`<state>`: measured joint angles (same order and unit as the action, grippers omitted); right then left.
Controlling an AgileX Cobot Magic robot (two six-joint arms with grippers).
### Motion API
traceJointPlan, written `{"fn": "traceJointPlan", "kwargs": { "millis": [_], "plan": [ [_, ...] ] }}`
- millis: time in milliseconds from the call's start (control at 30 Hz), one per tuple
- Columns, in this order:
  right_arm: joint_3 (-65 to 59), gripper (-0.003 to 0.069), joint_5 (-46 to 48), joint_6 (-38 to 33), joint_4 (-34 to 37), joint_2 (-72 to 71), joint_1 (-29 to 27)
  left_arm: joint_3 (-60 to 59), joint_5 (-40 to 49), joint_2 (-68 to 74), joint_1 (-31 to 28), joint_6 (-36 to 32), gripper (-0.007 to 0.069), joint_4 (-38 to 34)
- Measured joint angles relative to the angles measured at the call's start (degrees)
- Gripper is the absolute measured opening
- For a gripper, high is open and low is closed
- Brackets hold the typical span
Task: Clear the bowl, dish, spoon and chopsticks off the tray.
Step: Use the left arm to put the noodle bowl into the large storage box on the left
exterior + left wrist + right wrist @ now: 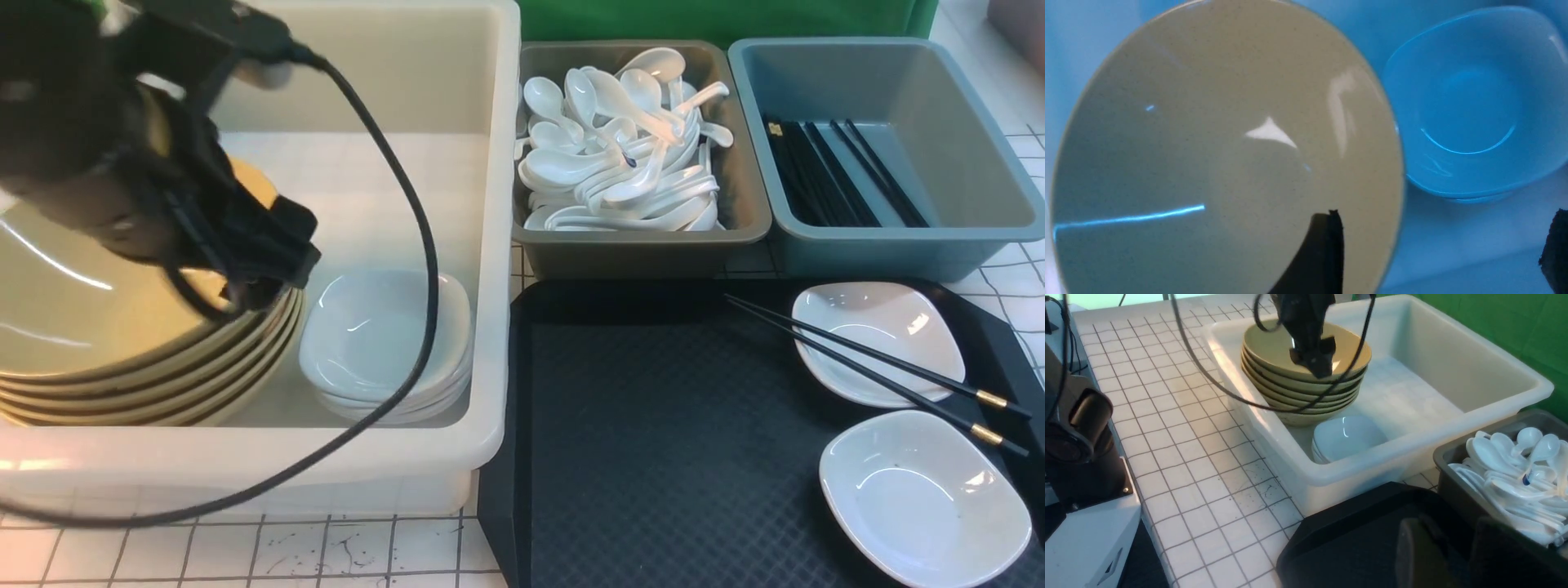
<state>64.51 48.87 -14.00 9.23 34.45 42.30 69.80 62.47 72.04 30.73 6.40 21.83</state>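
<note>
The left arm reaches down into the white tub (490, 245), and the left gripper (265, 282) stands wide open with nothing in it. In the wrist view one finger (1323, 253) is over the bowl (73, 302) and the other is outside its rim. The bowl sits on top of a stack of like bowls, beside a stack of small dishes (384, 335). The grey tub (645, 249) holds white spoons, with the blue-marked spoon (629, 158) on top, and the blue tub (890, 245) holds black sticks (824, 180). On the tray (653, 425) lie two white dishes (922, 498), with the chopsticks (882, 363) across the farther one. The right gripper (1453, 555) hangs over the tray's corner, its jaws part open.
</note>
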Motion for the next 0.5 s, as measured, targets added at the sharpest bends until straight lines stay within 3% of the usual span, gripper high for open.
{"fn": "traceJointPlan", "kwargs": {
  "millis": [100,167,200,233,367,433,500],
  "plan": [
    [0.0,0.0202,2.13,0.92,0.0,1.52,0.0,0.0,0.19,-5.28,1.91,5.02,0.065,-2.18],
    [0.0,0.0202,3.52,1.72,-0.05,3.06,0.0,0.05,0.54,-7.89,2.25,9.64,0.0592,-4.16],
    [0.0,0.0203,4.74,2.27,-0.33,4.38,0.0,0.05,1.38,-9.19,2.24,13.13,0.051,-5.35],
    [0.0,0.0203,5.24,2.48,-0.56,4.63,0.0,0.05,1.69,-9.59,2.24,13.56,0.0495,-5.72],
    [0.0,0.0204,10.24,6.82,-6.33,11.59,0.0,-1.2,3.52,-14.83,2.24,17.64,0.0109,-11.23],
    [0.0,0.0204,10.91,7.84,-9.23,15.22,0.0,-3.21,0.77,-18.92,2.24,17.32,0.003,-15.65],
    [0.0,0.0204,10.91,8.0,-10.86,17.97,0.0,-5.17,-1.87,-22.36,2.24,16.4,0.0011,-19.12]
  ]
}}
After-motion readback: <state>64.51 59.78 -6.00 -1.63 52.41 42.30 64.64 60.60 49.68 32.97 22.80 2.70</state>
